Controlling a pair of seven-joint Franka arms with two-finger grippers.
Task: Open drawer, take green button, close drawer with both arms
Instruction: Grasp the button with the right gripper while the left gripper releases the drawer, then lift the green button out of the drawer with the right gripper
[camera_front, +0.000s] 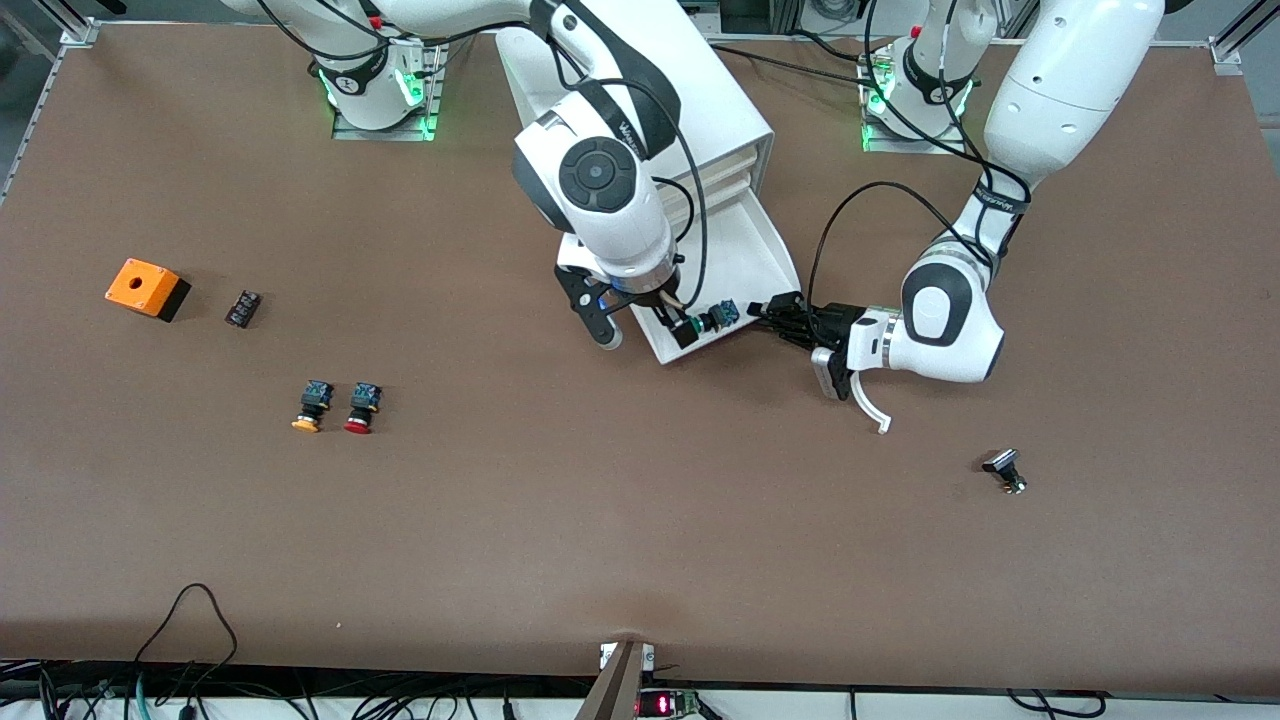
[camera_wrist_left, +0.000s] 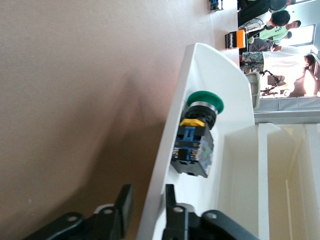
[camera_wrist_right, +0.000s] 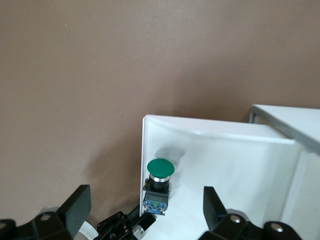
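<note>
The white cabinet (camera_front: 700, 90) stands between the arm bases with its lowest drawer (camera_front: 745, 250) pulled out toward the front camera. The green-capped button (camera_front: 712, 320) lies on its side inside the drawer, against the front wall; it also shows in the left wrist view (camera_wrist_left: 197, 135) and the right wrist view (camera_wrist_right: 159, 182). My left gripper (camera_front: 775, 312) (camera_wrist_left: 147, 192) is opening around the drawer's front wall (camera_wrist_left: 220, 75) at the corner toward the left arm's end. My right gripper (camera_front: 645, 325) (camera_wrist_right: 146, 205) hangs open over the drawer (camera_wrist_right: 225, 165), its fingers wide either side of the button, not touching it.
Toward the right arm's end lie an orange box (camera_front: 147, 288), a small black block (camera_front: 243, 307), an orange-capped pushbutton (camera_front: 312, 405) and a red-capped pushbutton (camera_front: 362, 407). A small black and metal part (camera_front: 1005, 470) lies toward the left arm's end.
</note>
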